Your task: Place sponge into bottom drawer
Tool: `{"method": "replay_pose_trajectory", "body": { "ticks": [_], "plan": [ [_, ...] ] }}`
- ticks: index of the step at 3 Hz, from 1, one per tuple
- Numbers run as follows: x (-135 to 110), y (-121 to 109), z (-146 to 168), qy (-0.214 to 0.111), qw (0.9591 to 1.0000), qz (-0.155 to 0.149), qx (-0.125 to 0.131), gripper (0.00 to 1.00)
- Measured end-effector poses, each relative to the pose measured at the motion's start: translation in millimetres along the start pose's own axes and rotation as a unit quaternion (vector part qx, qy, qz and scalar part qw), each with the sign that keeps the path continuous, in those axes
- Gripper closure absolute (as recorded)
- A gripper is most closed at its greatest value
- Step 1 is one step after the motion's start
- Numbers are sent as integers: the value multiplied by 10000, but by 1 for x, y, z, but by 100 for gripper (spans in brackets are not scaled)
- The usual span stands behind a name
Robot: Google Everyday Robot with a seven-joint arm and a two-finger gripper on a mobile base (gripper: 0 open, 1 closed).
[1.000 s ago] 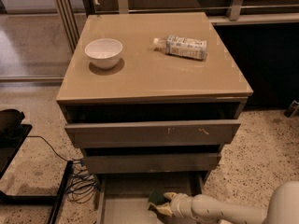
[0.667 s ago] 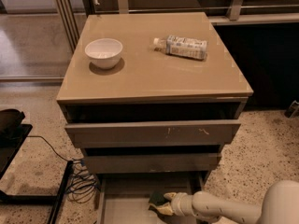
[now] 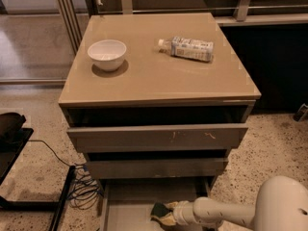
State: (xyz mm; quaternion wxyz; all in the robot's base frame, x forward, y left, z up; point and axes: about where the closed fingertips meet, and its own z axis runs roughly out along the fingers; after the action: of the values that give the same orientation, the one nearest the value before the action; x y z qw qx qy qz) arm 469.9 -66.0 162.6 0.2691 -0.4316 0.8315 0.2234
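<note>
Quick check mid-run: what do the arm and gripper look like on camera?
The arm is smooth off-white tubing, swelling to a large rounded white shell at the lower right. The gripper, low over the bottom drawer, is pale yellowish. No cables or markings visible.

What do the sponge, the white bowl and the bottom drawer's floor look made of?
The sponge looks like soft foam, dark green scrub face over pale yellow, matte; it is at the tool, over the bottom drawer. The bowl is smooth glossy white, ceramic or plastic. The drawer floor is flat matte grey, perhaps laminate or painted metal.
</note>
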Motion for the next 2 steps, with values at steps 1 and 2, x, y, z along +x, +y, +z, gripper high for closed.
{"method": "replay_pose_trajectory", "body": {
  "ticks": [1, 2],
  "plan": [
    [0, 0, 0, 2, 10000, -3, -3, 81],
    [0, 0, 0, 2, 10000, -3, -3, 58]
  ]
}}
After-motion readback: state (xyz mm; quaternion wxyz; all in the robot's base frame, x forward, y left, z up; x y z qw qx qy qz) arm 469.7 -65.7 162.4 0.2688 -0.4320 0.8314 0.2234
